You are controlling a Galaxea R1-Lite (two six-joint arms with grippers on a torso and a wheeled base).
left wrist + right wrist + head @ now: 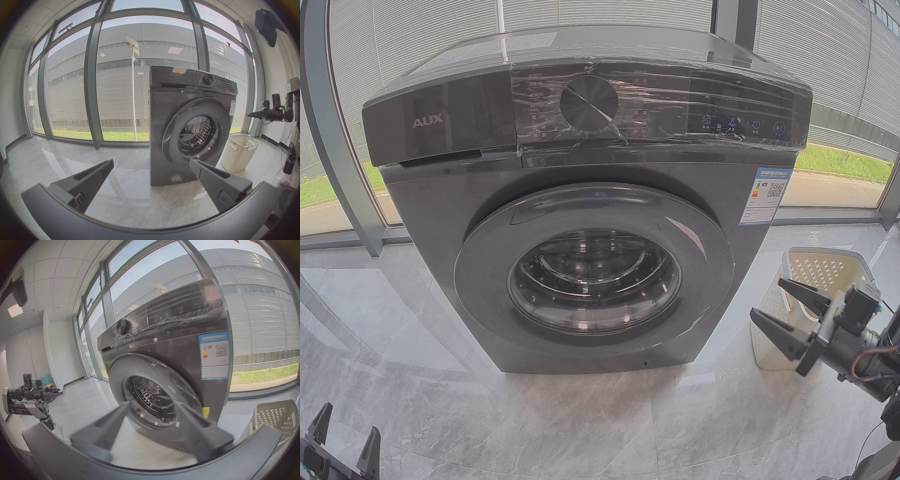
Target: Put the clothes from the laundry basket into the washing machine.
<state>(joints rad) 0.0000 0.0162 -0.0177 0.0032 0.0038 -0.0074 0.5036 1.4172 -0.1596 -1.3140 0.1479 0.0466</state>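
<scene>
A: Start at the right gripper (767, 299). How do its fingers (803, 294) stand?

B: Spread wide, with nothing between them. They are dark matte wedges tapering to blunt tips. They are aimed toward the washing machine (594, 187) and held above the floor (550, 425), in front of the laundry basket (831, 257).

A: And the left gripper (350, 420)?

B: It is low on the robot's left, well apart from the machine. It has the same dark wedge shape, with finely gridded pads (107, 167) at the tips. Its fingers are parted too and grip nothing.

A: The basket, then.

B: Cream plastic, squarish with rounded corners, narrowing toward its base. The walls are pierced with rows of small holes, and there are slot handles near the rim. It stands upright on the floor just beside the machine's front corner, on the robot's right.

A: The machine itself?

B: A dark grey box with a soft sheen. The round door (487, 269) is shut. It is a broad smooth ring around a bulged glass porthole, and the shiny ribbed drum (594, 284) glints through the glass. Above it runs a glossy control band wrapped in crinkled clear film (662, 100), with a round dial (589, 103) at its centre. A blue-and-white label (765, 195) sits high on the front, on the basket's side.

A: Underfoot?

B: Glossy grey marble-patterned tiles that mirror the machine. Tall windows (844, 75) with grey frames stand behind.
</scene>
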